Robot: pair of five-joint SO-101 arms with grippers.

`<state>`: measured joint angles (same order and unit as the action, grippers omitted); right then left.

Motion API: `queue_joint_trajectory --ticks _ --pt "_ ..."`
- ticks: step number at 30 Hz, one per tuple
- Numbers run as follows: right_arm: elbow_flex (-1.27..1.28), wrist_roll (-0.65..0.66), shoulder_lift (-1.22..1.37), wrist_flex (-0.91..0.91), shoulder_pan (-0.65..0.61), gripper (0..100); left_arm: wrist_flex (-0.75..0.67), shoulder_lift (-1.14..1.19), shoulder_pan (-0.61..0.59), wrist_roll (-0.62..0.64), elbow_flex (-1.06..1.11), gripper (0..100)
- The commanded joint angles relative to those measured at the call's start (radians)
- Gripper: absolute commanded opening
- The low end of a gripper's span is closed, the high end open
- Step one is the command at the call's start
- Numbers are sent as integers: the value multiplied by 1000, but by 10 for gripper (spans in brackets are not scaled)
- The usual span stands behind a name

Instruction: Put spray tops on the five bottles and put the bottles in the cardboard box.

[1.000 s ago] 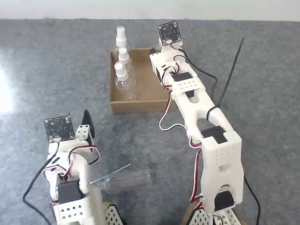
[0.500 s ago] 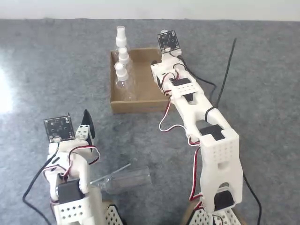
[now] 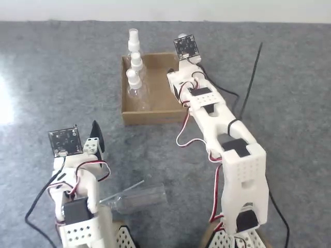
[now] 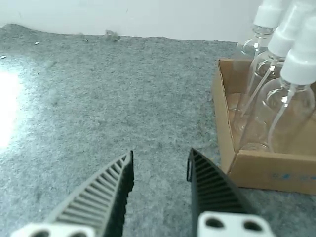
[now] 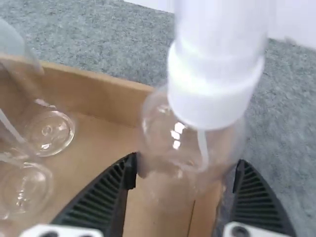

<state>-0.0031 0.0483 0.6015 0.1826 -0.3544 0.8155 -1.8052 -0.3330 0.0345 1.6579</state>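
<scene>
The counter (image 3: pixel 62 77) is a grey, felt-like surface running back to a pale wall; the open cardboard box (image 3: pixel 155 116) sits flat on it toward the far middle; a clear bottle (image 3: pixel 142 197) lies on its side at the near edge, between the left arm's base (image 3: pixel 85 232) and the right arm's base (image 3: pixel 243 227); a thin black cable (image 3: pixel 252 85) trails across the surface beside the right arm.

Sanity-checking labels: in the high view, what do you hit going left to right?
left gripper → three spray-topped bottles → right arm → black cable
</scene>
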Motion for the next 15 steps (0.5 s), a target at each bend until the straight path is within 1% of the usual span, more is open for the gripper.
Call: queue_joint_trajectory --ticks 1,6,15 --pt "51 9 -134 -12 7 256 0 -15 -3 3 -12 170" --pt "112 8 -209 -13 5 256 0 -15 -3 3 -12 170" --pt "169 8 -262 -13 -12 255 0 -15 -5 3 -12 170"
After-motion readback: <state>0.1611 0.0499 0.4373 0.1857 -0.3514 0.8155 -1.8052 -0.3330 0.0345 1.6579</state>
